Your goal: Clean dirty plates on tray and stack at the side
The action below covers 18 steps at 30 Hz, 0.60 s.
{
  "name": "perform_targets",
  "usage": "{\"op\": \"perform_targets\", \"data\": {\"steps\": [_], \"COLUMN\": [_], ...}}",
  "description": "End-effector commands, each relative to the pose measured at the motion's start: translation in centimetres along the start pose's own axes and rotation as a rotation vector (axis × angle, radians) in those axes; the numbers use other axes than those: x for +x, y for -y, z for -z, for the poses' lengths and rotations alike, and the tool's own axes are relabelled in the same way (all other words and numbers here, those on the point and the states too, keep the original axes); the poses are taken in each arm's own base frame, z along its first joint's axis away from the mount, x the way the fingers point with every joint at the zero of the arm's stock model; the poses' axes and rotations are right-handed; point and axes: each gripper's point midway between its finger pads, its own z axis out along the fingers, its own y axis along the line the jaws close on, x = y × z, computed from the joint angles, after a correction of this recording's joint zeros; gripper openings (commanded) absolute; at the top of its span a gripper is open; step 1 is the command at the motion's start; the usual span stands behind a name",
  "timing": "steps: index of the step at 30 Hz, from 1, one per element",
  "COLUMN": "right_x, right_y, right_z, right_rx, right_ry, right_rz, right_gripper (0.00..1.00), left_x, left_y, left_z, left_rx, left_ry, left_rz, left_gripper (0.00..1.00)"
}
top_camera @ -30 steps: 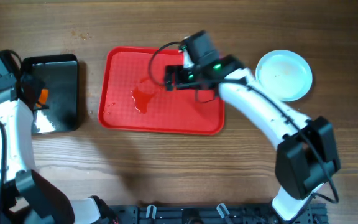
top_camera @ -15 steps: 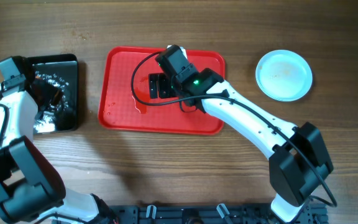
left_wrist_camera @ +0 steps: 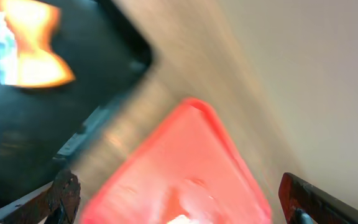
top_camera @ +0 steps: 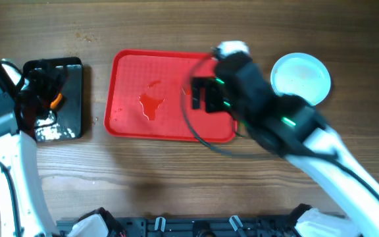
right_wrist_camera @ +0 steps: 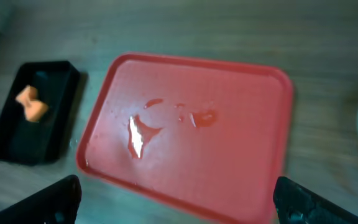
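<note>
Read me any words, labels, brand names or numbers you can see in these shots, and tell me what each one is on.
None can be read.
There is no print on the red tray, the black tray, the white plate or the wooden table.
The right arm shows only green lights, no lettering.
The left wrist view is blurred, and nothing in it is legible either.

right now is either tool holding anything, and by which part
Nothing is held. The left tool and the right tool both stand wide open, with nothing between their jaws.
</note>
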Motion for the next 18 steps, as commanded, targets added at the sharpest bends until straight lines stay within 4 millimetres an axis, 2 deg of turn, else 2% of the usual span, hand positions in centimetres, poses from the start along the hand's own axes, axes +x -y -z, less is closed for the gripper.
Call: {"op": "perform_targets", "data": {"steps": [1, 4, 6, 18], "right_x": [1.8, 4.3, 5.0, 4.9], "right_y": [1.7, 2.5, 3.0, 4.5], "right_z": [3.3, 4.9, 5.5, 5.4], "right_rx": [0.017, 0.012, 0.025, 0.109], "right_ry": [-0.041, -0.132, -0.156, -0.145], "right_rz": [0.019, 0.030, 0.035, 0.080], "right_gripper": [1.00, 1.00, 1.00, 1.00], "left_x": [1.7, 1.7, 1.7, 1.7], "left_y": [3.0, 3.0, 3.0, 3.0], "left_z": [1.2, 1.2, 1.2, 1.2], "left_rx": [0.158, 0.157, 0.157, 0.157], "left_ry": [-0.082, -0.083, -0.083, -0.083], "left_rz": [-0.017, -0.016, -0.016, -0.016], "left_gripper": [1.00, 1.00, 1.00, 1.00]}}
